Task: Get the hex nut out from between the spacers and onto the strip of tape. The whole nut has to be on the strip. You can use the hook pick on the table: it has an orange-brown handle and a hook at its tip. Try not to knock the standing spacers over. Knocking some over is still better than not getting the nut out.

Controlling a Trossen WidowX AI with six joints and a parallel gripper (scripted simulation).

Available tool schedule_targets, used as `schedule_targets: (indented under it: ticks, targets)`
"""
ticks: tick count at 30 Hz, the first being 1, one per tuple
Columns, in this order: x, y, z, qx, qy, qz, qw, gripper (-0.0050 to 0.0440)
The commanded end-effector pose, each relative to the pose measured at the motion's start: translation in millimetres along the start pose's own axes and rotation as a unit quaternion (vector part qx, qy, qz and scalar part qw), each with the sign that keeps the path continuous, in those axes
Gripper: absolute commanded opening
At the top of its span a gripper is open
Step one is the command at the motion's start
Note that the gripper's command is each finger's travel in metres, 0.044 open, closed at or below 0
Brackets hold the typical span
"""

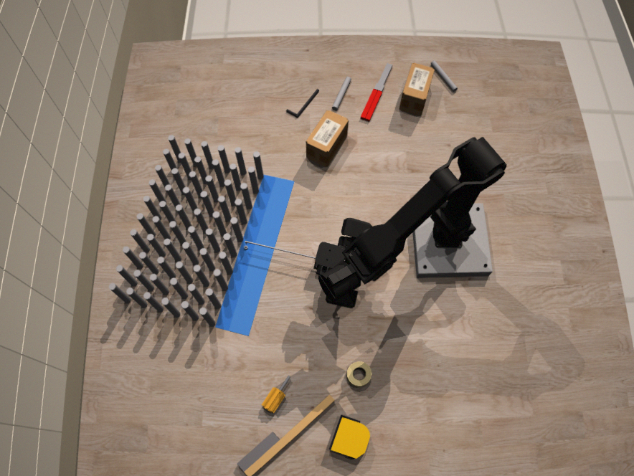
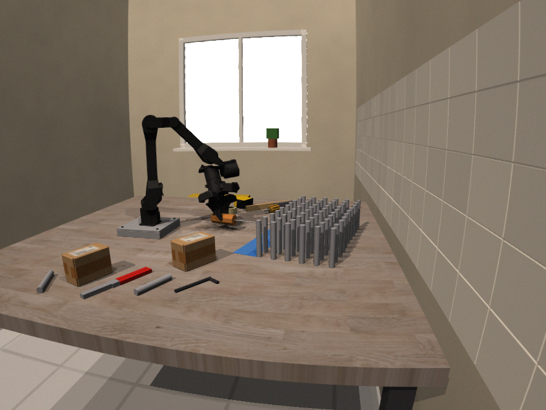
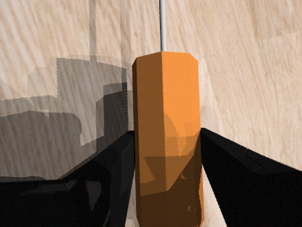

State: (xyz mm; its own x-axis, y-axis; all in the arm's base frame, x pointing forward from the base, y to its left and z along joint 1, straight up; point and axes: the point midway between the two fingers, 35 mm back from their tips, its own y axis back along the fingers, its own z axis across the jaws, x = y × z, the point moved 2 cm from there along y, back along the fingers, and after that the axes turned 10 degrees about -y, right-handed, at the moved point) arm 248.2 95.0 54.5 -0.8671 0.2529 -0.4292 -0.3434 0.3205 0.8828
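My gripper (image 1: 321, 267) is shut on the orange-brown handle (image 3: 167, 137) of the hook pick and holds it low over the table, right of the blue tape strip (image 1: 256, 256). The gripper also shows in the side view (image 2: 222, 210). The pick's thin shaft (image 1: 280, 249) reaches left across the strip. Its hook tip lies at the strip's left edge, by a small grey ring that looks like the hex nut (image 1: 246, 247). The dark standing spacers (image 1: 189, 225) fill a grid just left of the strip, and all look upright. The wrist view shows neither the nut nor the strip.
Two cardboard boxes (image 1: 326, 137) (image 1: 417, 87), a hex key (image 1: 304, 106), two grey rods and a red-handled tool (image 1: 375, 93) lie at the far side. A tape roll (image 1: 358, 374), stubby screwdriver (image 1: 275, 396), wooden bar (image 1: 287, 436) and yellow tape measure (image 1: 350, 436) lie near the front. The arm's base (image 1: 453, 246) stands at the right.
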Motion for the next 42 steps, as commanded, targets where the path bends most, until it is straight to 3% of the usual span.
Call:
schedule_targets:
  ticks: [1, 8, 17, 32, 41, 42]
  targets:
    - [2.2, 12.1, 0.2, -0.011, -0.008, -0.012, 1.000, -0.0050]
    - [24.0, 25.7, -6.2, -0.011, -0.008, -0.011, 1.000, -0.0050]
    - [6.1, 47.0, -2.2, -0.019, -0.013, -0.015, 1.000, -0.0050]
    - [-28.5, 109.9, -16.4, -0.018, -0.014, -0.014, 1.000, -0.0050]
    - [-39.6, 137.9, -27.8, -0.019, -0.012, -0.014, 1.000, -0.0050]
    - [-37.5, 133.9, -25.8, -0.017, -0.008, -0.012, 1.000, -0.0050]
